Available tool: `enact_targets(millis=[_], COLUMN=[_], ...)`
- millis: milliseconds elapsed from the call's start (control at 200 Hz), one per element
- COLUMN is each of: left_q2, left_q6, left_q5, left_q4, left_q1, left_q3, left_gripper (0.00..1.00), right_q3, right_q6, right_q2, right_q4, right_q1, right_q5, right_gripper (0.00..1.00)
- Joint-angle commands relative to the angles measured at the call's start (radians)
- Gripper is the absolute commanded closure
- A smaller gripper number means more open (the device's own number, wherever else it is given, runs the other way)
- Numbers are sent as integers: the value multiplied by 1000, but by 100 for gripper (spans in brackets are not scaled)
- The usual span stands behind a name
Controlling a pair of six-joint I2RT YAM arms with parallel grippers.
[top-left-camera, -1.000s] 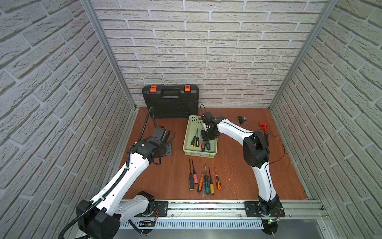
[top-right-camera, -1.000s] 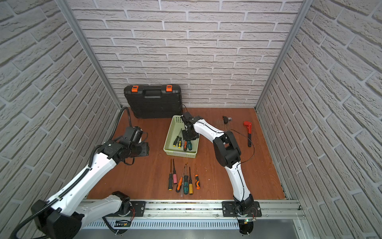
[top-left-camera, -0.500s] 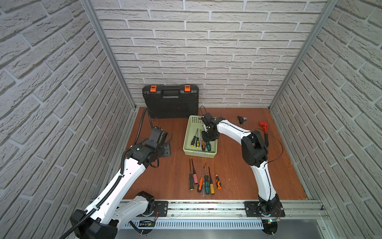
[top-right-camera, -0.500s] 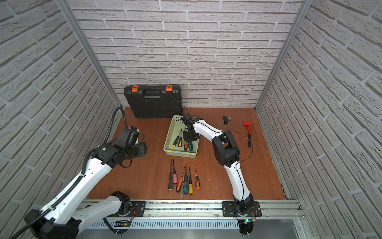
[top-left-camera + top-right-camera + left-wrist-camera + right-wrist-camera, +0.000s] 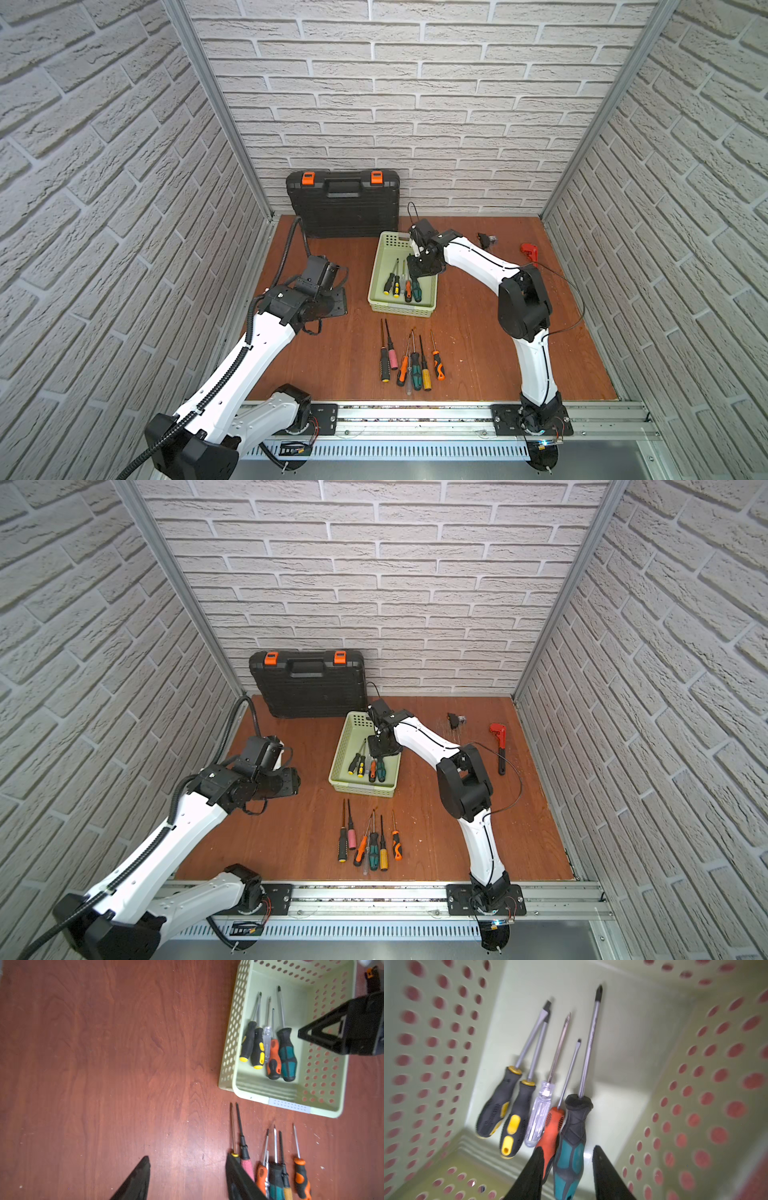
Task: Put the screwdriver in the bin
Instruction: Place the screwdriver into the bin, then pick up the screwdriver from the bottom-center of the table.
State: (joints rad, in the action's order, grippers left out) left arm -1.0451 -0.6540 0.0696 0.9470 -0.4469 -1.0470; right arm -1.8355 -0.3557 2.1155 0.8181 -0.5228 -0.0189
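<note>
The bin [image 5: 401, 306] holds five screwdrivers [image 5: 267, 1040] side by side on its floor, the teal-handled screwdriver [image 5: 574, 1126] outermost. The right gripper [image 5: 568, 1148] hovers over that handle inside the bin, jaws parted and gripping nothing, so this drop looks done. A row of screwdrivers [image 5: 411, 361] lies on the table [image 5: 478, 365] in front of the bin. Near that row the left gripper [image 5: 187, 1156] is partly open and empty.

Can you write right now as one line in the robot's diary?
right gripper: open, fingers straddling teal screwdriver | teal screwdriver: lying in bin | left gripper: open, empty | more screwdrivers: on table
</note>
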Motion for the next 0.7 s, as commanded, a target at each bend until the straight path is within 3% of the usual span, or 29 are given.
enact_targets(millis=[0,165,420,695], left_q2=[-22,-76,-195,-335], left_q6=[-50,-119,-371,-470], left_q5=[-133,-125,-117,-89], left_q4=[-13,-17,-186,-265], left_q1=[-29,-201,-480,-563], left_q3=[31,69,172,207], left_gripper=[43,44,45,46], right_q3=[0,78,398,528], right_q6=[65,55,6,-5], right_q2=[-129,-289,-547,-644], right_q4=[-48,-110,-305,-333], right_q1=[-18,-29,-46,-46], right_q5=[15,-52,-91,-117], right_gripper=[58,58,57,57])
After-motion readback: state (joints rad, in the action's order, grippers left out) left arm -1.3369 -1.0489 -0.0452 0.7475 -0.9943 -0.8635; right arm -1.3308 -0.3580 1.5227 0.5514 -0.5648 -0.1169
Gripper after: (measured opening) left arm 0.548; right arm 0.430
